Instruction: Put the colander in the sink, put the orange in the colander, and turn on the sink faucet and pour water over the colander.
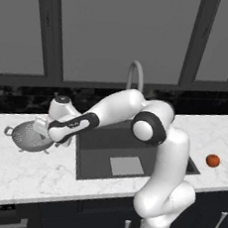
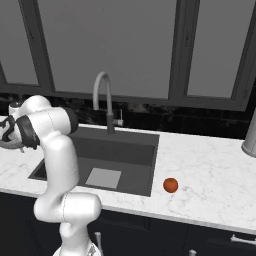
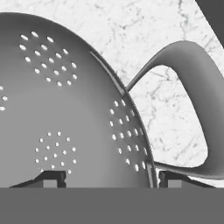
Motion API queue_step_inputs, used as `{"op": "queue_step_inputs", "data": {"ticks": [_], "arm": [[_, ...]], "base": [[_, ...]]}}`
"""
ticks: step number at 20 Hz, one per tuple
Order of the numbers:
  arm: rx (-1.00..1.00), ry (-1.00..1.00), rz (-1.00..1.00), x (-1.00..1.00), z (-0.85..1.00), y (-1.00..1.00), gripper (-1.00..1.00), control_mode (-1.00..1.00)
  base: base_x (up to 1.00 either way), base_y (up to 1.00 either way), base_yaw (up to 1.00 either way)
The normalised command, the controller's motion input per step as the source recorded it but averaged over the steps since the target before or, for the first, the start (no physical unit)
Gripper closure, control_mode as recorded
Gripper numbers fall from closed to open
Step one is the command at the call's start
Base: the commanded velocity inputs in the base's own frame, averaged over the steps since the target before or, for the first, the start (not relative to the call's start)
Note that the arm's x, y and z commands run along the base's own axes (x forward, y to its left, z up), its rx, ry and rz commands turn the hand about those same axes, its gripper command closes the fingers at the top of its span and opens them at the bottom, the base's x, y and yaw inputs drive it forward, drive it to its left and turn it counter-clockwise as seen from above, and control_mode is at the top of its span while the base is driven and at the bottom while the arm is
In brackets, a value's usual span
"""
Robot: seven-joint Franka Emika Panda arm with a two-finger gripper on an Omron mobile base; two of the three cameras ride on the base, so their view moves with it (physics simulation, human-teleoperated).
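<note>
Reaching far out to the left, the arm has its fingers [image 3: 107, 178] down at the colander [image 1: 31, 137], which stands on the worktop [image 1: 30, 172] at about nine o'clock from the sink [image 1: 131, 160], just beside its left edge. From the hand view, the two finger tips straddle the colander's rim [image 3: 131, 113] next to one loop handle [image 3: 192, 109]: one tip inside the pierced bowl, the other outside it; they stand spread with the rim between them, and I cannot tell whether they press it yet. My judgement is that the first step, grasping the colander, is in hand, and nothing of the task is done so far. The orange [image 2: 171, 185] lies on the worktop at about three o'clock from the sink, well apart from the colander, and the sink faucet [image 2: 104, 100] stands at twelve o'clock behind the basin, with no stream visible. Next, the fingers need to pinch the rim firmly, then lift and carry the colander right into the basin.
</note>
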Motion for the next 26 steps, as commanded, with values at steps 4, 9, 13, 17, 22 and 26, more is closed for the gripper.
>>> {"op": "queue_step_inputs", "data": {"ticks": [4,9,13,17,22,26], "arm": [[-0.01,0.03,0.0,-0.02,-0.36,-0.17,1.0,-1.0],[0.01,0.01,0.0,-0.23,0.02,-0.42,1.0,-1.0],[0.1,0.0,0.0,-0.58,0.3,-0.69,1.0,-1.0],[0.09,0.0,0.0,-0.63,0.39,-0.69,1.0,-1.0],[0.07,0.0,0.0,-0.76,0.44,-0.69,1.0,-1.0],[0.04,0.0,0.0,-0.79,0.41,-0.64,1.0,-1.0]], "base": [[0.0,0.0,0.0],[0.0,0.0,0.0],[0.0,0.0,0.0],[0.0,0.0,0.0],[0.0,0.0,0.0],[0.0,0.0,0.0]]}}
